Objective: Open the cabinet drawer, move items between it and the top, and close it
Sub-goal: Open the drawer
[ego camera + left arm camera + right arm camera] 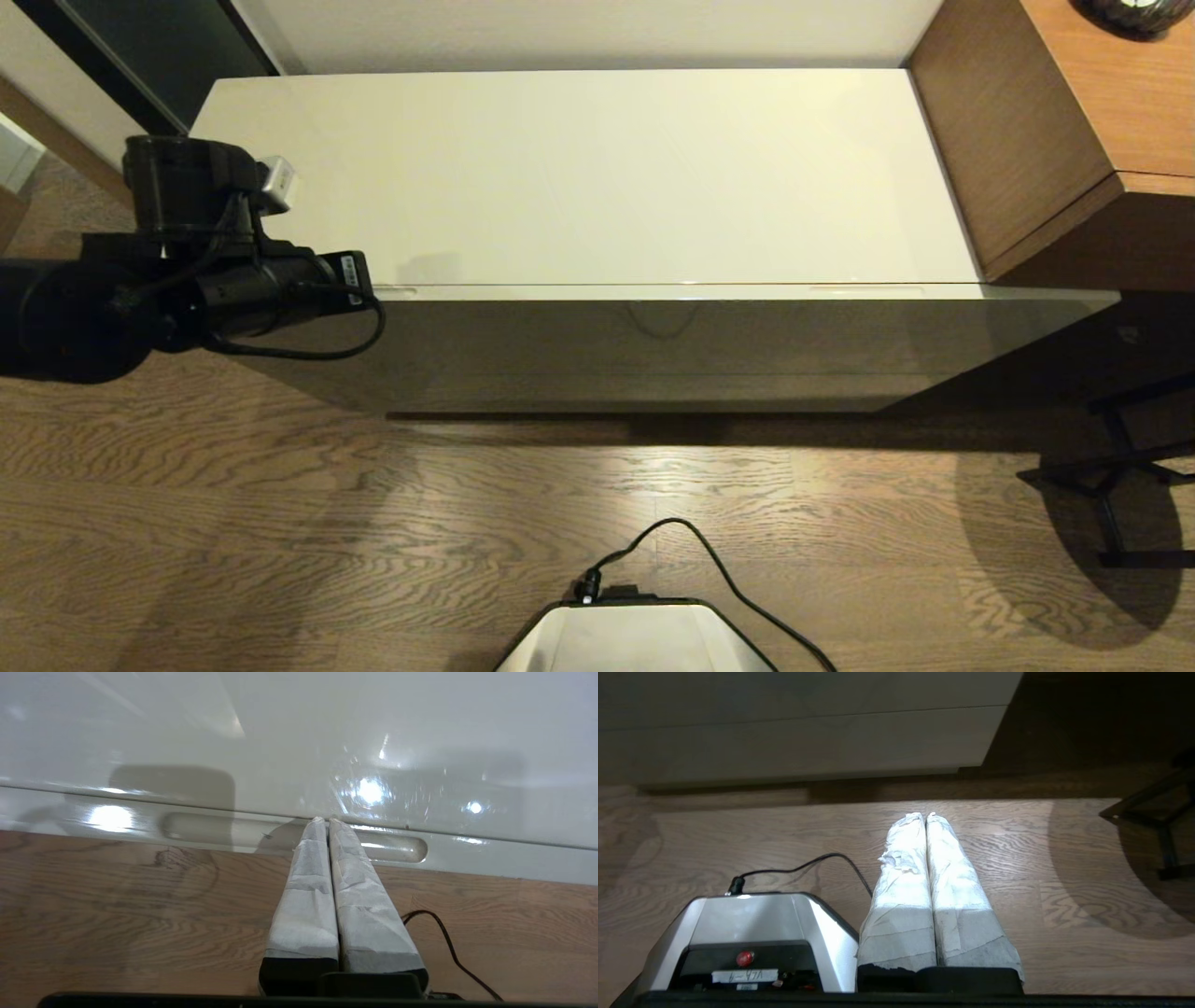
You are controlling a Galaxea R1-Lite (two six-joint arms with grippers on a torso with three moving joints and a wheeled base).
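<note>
A: Cream-white gloss all over the cabinet in the head view. The top [597,177] is a long flat panel, and the cabinet drawer [653,293] shows as a thin strip along the panel's front edge, flush with it, so I'd say it isn't pulled out yet. Two slim slots sit in that strip, one near the front-left corner [394,290], one toward the front-right corner [864,290]. No items in sight; if there are any, they're inside.

B: And the arms?

A: One arm in that view, the left, at the cabinet's front-left corner. Its fingers are hidden under the wrist there.

B: Left wrist view, then.

A: The left gripper [327,822] has both wrapped fingers pressed together, holding nothing, tips at the seam between top and drawer, over the slot [205,830]. To do this well, I'd sink the tips down into the recess, hook its lip, then draw straight back from the cabinet. A crooked pull on so wide a drawer from one end could rack it.

B: Right wrist view?

A: The right gripper [926,817] hangs parked over the wooden floor [1017,835], beside the robot's base [752,924], jaws together and empty. The cabinet front [798,742] is well apart from it.

B: Count?

A: One drawer, one top, two slots, two grippers, no items visible.
</note>
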